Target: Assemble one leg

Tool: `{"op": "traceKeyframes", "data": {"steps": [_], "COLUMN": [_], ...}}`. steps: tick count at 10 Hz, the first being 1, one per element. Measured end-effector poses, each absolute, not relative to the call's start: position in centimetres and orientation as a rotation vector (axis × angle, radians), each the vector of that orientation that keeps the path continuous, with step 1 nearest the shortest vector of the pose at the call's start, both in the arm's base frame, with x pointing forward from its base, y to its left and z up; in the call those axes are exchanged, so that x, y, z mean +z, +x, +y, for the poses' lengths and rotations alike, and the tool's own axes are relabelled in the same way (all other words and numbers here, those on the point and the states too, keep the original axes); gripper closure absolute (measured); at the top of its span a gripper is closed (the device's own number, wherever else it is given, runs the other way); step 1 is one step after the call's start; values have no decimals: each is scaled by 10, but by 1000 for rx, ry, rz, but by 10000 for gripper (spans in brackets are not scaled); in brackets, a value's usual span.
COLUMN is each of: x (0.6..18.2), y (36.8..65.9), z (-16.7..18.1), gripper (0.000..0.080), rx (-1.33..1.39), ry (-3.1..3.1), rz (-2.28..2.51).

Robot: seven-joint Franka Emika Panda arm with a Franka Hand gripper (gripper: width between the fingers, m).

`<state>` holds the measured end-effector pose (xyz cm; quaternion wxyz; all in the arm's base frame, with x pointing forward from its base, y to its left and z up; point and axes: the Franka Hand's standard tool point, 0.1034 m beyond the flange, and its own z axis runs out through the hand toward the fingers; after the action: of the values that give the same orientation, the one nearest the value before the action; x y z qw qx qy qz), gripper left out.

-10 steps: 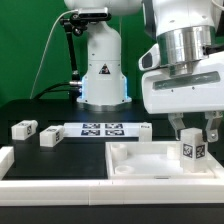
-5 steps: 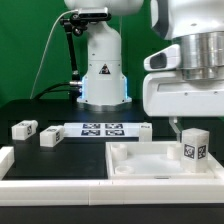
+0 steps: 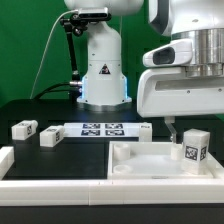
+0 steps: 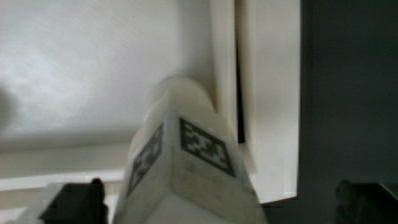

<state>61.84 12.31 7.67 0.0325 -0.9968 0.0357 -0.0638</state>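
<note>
A leg (image 3: 194,148), a chunky white block with a coded tag, stands upright in the near corner of the white tray-like piece (image 3: 135,160), on the exterior view's right. My gripper (image 3: 192,124) hangs just above it, open, with one finger (image 3: 170,128) showing beside the leg's top. In the wrist view the leg (image 4: 187,150) rises between the two dark fingertips (image 4: 77,200), which stand apart from its sides. My gripper (image 4: 222,205) holds nothing.
Two more tagged legs (image 3: 24,127) (image 3: 50,137) lie on the black table at the exterior view's left. The marker board (image 3: 100,129) lies behind the tray-like piece. A small white part (image 3: 145,128) sits beside it. A white rail (image 3: 40,182) runs along the front.
My gripper has let go of the leg. The leg stays standing in the tray-like piece's corner.
</note>
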Motion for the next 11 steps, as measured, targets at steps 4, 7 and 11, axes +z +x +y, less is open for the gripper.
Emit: {"op": "traceKeyframes", "data": {"steps": [4,7,11], "x": [77,76,76], "y": [619,619,620], "z": [120,117,111], "gripper": [151,151,254], "rx": [-211,-215,-211], "ry": [-3074,-3037,-3011], "rz": [-414,-736,-880]}}
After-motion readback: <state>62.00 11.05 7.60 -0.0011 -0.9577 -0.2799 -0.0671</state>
